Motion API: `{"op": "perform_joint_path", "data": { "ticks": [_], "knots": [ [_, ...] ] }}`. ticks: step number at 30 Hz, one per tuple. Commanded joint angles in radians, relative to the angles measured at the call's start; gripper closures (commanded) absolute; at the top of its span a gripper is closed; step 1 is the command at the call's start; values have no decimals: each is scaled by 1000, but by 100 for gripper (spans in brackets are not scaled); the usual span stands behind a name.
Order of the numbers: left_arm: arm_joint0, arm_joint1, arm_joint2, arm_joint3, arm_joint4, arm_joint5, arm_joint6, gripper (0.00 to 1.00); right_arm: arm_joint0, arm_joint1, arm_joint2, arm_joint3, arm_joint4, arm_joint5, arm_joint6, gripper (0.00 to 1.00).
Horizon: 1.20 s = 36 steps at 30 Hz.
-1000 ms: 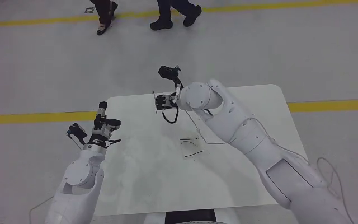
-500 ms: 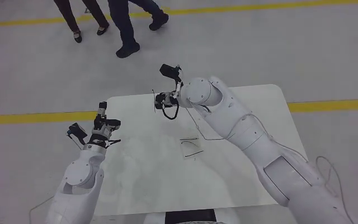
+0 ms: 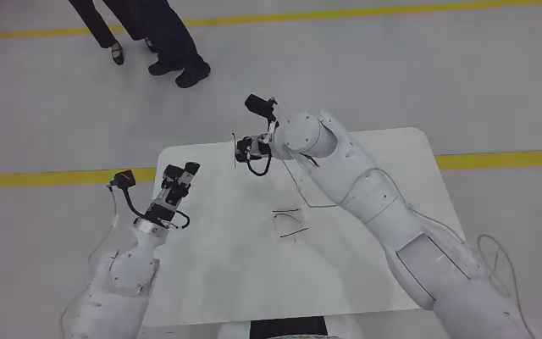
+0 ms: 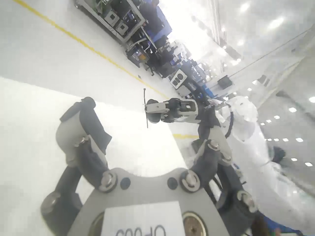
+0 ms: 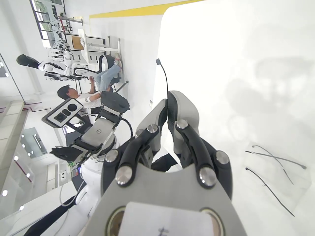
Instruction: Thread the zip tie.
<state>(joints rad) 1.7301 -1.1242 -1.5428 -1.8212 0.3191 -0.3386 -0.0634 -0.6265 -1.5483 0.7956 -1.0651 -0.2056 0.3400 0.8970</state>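
Note:
A thin black zip tie (image 5: 164, 76) stands up out of my right gripper (image 5: 168, 98), which is shut on its strap; the square head is at the free end. Seen from above, that gripper (image 3: 244, 151) is over the table's far edge, the zip tie (image 3: 235, 150) held upright beside it. My left gripper (image 3: 181, 175) is open over the table's left edge, with nothing between its fingers (image 4: 82, 114). It faces the right gripper (image 4: 157, 110) and the held zip tie (image 4: 145, 109), which are some way off.
Several loose black zip ties (image 3: 290, 222) lie near the middle of the white table (image 3: 381, 254); they also show as crossed zip ties (image 5: 273, 159) on the tabletop. People walk on the floor beyond the table's far side.
My left arm has swung in from the table's left side and turned its open gripper toward the held zip tie. The right gripper has barely shifted.

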Motion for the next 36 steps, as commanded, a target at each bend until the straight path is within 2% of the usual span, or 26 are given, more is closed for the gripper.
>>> {"op": "perform_joint_path", "data": {
  "ticks": [1, 4, 6, 11, 14, 17, 22, 25, 27, 34, 36],
  "knots": [
    [0, 0, -1, 1, -13, -1, -5, 0, 0, 0, 0, -1, 0, 0, 0, 100],
    [0, 0, -1, 1, -13, -1, -5, 0, 0, 0, 0, -1, 0, 0, 0, 100],
    [-11, 6, 3, -14, 117, -1, -27, 0, 0, 0, 0, -1, 0, 0, 0, 100],
    [-16, 25, 49, -28, 413, -1, 59, 0, -16, 3, 20, -4, 12, 0, -13, 100],
    [-18, 44, 79, -9, 533, -1, 139, 0, -9, 4, 32, 13, 20, 0, 0, 100],
    [-23, 71, 107, 19, 666, -1, 220, 0, -1, 3, 44, 28, 28, 0, 11, 100],
    [-44, 125, 162, 84, 896, -1, 363, 0, 15, -3, 59, 61, 53, 0, 35, 100],
    [-62, 147, 183, 120, 968, -1, 435, 0, 22, -10, 60, 79, 71, 0, 39, 100],
    [-77, 160, 189, 146, 1049, -1, 485, 0, 25, -17, 57, 91, 87, 0, 32, 100],
    [-77, 160, 189, 146, 1049, -1, 485, 0, 28, -18, 55, 90, 81, 0, 26, 100],
    [-82, 160, 194, 142, 1078, 7, 473, 0, 11, -18, 53, 80, 84, -3, 11, 100]
  ]
}}
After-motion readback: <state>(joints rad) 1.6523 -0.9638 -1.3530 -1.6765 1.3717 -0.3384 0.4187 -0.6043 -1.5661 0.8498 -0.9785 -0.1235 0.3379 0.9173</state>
